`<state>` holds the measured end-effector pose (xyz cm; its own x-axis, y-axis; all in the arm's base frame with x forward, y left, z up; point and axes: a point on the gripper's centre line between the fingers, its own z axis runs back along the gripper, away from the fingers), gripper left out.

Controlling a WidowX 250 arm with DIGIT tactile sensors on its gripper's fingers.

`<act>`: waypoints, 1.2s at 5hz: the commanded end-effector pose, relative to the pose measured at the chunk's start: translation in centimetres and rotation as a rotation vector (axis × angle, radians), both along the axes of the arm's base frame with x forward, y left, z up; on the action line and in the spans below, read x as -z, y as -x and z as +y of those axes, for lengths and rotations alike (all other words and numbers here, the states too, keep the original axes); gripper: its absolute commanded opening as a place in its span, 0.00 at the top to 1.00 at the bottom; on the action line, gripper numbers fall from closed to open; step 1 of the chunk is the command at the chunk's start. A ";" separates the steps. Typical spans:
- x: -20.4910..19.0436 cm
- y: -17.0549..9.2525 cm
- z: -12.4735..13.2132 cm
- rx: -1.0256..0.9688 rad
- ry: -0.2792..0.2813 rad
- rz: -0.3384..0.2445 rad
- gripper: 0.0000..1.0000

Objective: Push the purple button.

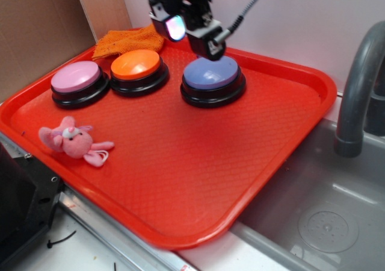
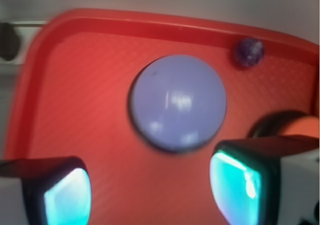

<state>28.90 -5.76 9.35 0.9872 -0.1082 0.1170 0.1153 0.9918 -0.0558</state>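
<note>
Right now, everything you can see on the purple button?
The purple button is a large round dome with a glossy periwinkle top, plastic by the look, seated on a black base ring. It sits upright on the red tray, toward the back, to the right of the orange button as the exterior camera sees it. The gripper hangs over its rear edge, fingers apart; it does not touch the dome. In the wrist view the dome shows highlights and no obvious damage.

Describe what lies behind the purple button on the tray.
In the wrist view, a small dark purple ball sits by the tray rim behind the purple button. In the exterior view, the end effector covers that spot.
</note>
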 end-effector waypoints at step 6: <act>0.8 -1.7 2.3 0.002 -0.085 -0.037 0.00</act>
